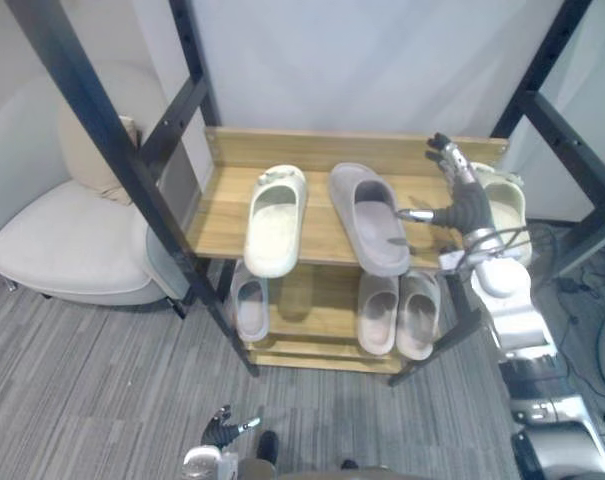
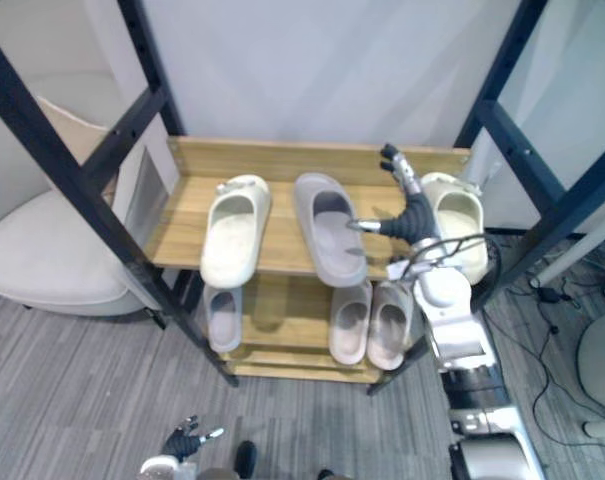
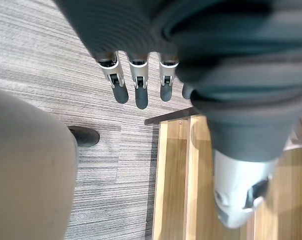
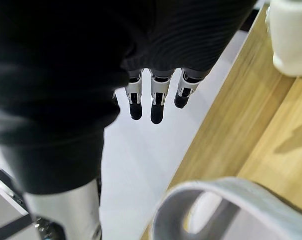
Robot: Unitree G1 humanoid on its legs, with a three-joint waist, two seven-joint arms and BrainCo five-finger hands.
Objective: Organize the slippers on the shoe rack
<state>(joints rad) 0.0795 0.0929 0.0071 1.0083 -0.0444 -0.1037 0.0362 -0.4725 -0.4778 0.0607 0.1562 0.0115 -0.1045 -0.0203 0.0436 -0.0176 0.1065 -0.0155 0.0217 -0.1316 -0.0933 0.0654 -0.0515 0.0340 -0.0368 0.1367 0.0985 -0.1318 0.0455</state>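
Slippers of what looks like soft moulded foam fill the shoe rack (image 1: 220,205). On its top shelf a cream slipper (image 1: 275,220) lies at the left, a grey slipper (image 1: 370,220) sits just beside it and slightly skewed, and a second cream slipper (image 1: 506,203) is at the far right end. On the lower shelf a small grey slipper (image 1: 250,306) sits alone at the left, with two pale slippers (image 1: 379,313) side by side at the right. The right robot hand (image 1: 464,200) hovers over the top shelf between the grey slipper and the right-hand cream one. Its fingers are straight and spread, its thumb points toward the grey one, and it holds nothing. The left robot hand (image 1: 222,428) hangs low over the carpet (image 1: 92,400) in front of the rack, fingers relaxed and empty. I'd judge these slippers light, springy and hard to damage. They could be pinched across the strap or at the heel rim, or simply nudged along the smooth wood. An armchair (image 1: 67,250) stands off to the left.
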